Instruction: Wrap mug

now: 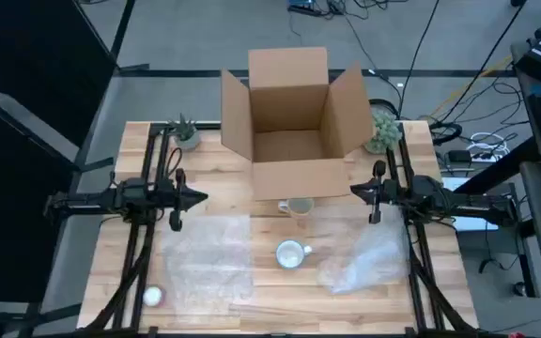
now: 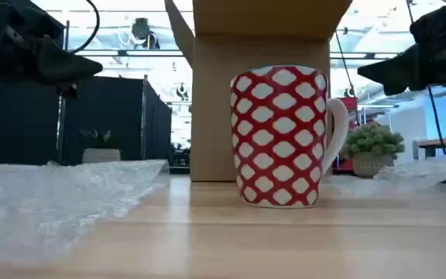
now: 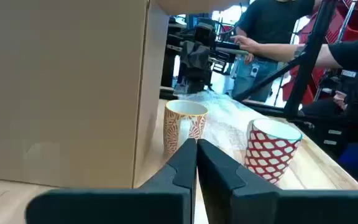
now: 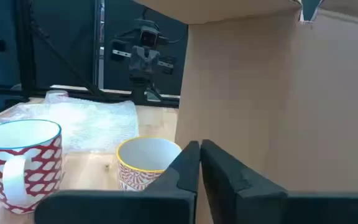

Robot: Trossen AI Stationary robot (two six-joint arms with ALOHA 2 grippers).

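Nothing wrapped yet: both fingers, left (image 3: 196, 163) and right (image 4: 200, 163), were pressed closed and empty, the red-and-white mug (image 1: 290, 253) stood bare on the desk (image 1: 224, 188) between them, flat bubble wrap (image 1: 209, 255) beside it untouched.

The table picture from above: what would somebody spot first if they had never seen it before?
First the big open cardboard box at the table's far edge. Right in front of it stand two mugs: a yellow-rimmed mug close to the box and a red-and-white mug nearer the middle. Sheets of bubble wrap lie on either side, and the left claw and right claw hang shut at the table's sides.
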